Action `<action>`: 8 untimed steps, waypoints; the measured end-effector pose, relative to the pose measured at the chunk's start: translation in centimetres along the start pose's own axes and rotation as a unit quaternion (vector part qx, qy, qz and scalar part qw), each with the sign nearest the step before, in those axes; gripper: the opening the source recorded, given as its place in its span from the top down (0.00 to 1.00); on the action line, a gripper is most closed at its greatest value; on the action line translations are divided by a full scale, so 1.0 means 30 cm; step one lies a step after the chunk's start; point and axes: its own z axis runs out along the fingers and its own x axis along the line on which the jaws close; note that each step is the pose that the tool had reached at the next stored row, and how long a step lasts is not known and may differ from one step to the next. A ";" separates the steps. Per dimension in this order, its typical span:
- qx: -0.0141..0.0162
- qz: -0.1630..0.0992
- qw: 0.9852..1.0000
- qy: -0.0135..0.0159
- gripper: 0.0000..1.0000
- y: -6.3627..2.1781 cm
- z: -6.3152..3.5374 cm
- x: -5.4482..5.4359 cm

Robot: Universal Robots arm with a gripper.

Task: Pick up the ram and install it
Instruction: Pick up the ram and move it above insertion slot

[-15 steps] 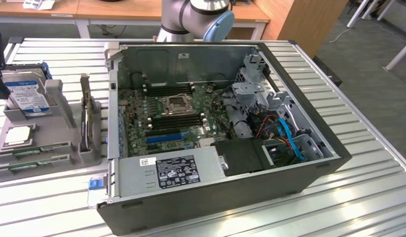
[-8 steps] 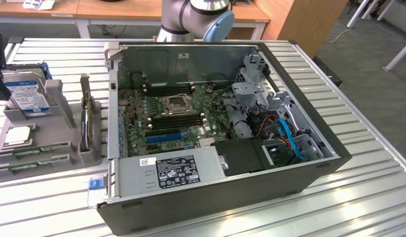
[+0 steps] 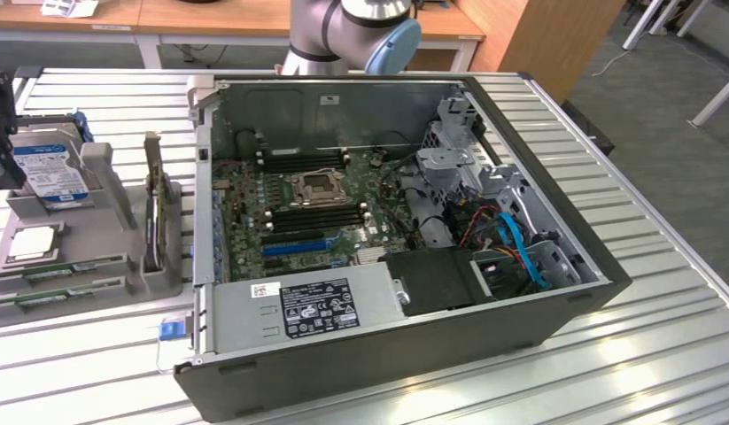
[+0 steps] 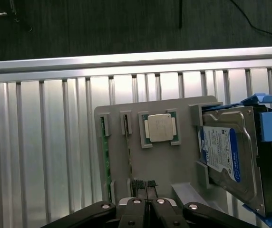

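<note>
- Slatted metal tabletop (image 4: 55, 142) is occupied by a grey holder (image 4: 169, 166).
- The ram (image 4: 128, 142) is slotted on edge there.
- The gripper (image 4: 144, 186) is closed and empty, poised just short of the ram's near end; the stick's length is aligned almost straight ahead of it.

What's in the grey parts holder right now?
Grey parts holder: one ram stick and a second stick on edge in slots, silver processor chip in its recess, blue-labelled hard drive propped at one end. Sticks' lower edges and the surface under the drive are hidden.
</note>
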 end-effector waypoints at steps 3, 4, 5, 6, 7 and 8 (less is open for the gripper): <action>0.000 0.000 1.000 0.000 0.90 0.000 0.009 0.000; 0.000 0.000 1.000 0.000 0.90 -0.001 0.012 0.000; 0.000 0.000 1.000 0.000 0.90 -0.001 0.015 0.000; 0.000 0.000 1.000 0.000 0.90 -0.001 0.018 0.000; 0.000 0.000 1.000 0.000 0.90 -0.001 0.021 0.000; 0.000 0.000 1.000 0.000 0.90 -0.001 0.024 0.000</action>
